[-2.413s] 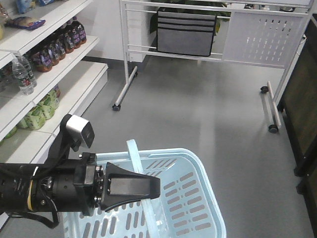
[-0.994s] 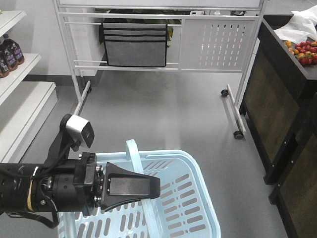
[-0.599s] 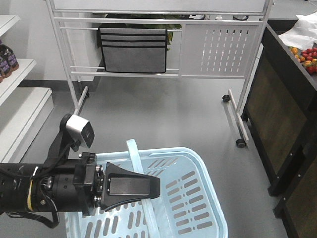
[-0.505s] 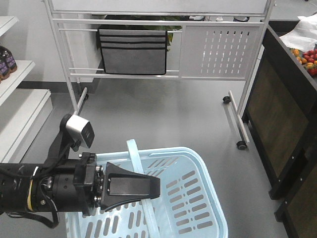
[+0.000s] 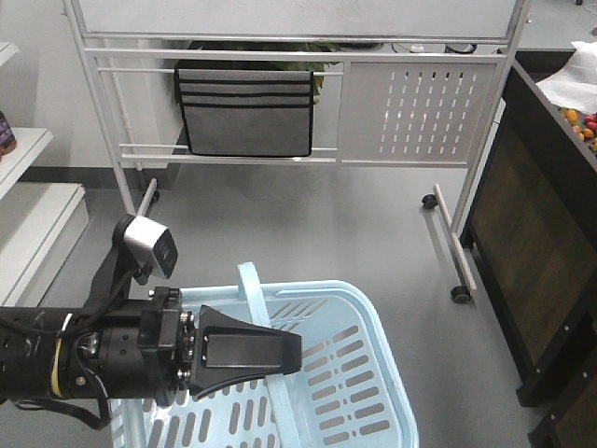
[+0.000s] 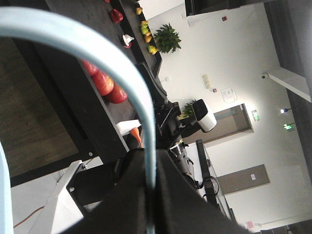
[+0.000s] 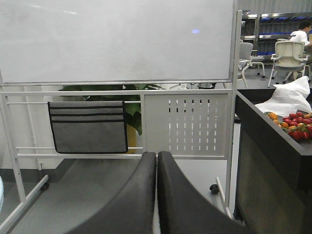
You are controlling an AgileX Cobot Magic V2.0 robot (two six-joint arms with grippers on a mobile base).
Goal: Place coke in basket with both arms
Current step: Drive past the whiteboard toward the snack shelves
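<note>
The light blue basket point(image 5: 354, 373) hangs low in the front view, its hoop handle point(image 5: 250, 285) running up through my left gripper point(image 5: 280, 355). The left gripper is shut on that handle; in the left wrist view the handle point(image 6: 117, 63) arches away from between the closed black jaws of the gripper point(image 6: 150, 180). My right gripper point(image 7: 157, 156) is shut and empty, pointing at the white rack; it does not show in the front view. The coke is not in view. The part of the basket's inside that shows holds nothing.
A white wheeled rack point(image 5: 410, 112) with a grey fabric pouch point(image 5: 244, 112) stands ahead on the grey floor. A dark counter point(image 5: 550, 252) with fruit on top point(image 7: 292, 129) stands to the right. A white shelf edge point(image 5: 23, 149) is at far left.
The whole view has swung right: the drink shelves slid out at left, the rack moved across and the dark counter came in. The left arm and basket keep their place in the frame.
</note>
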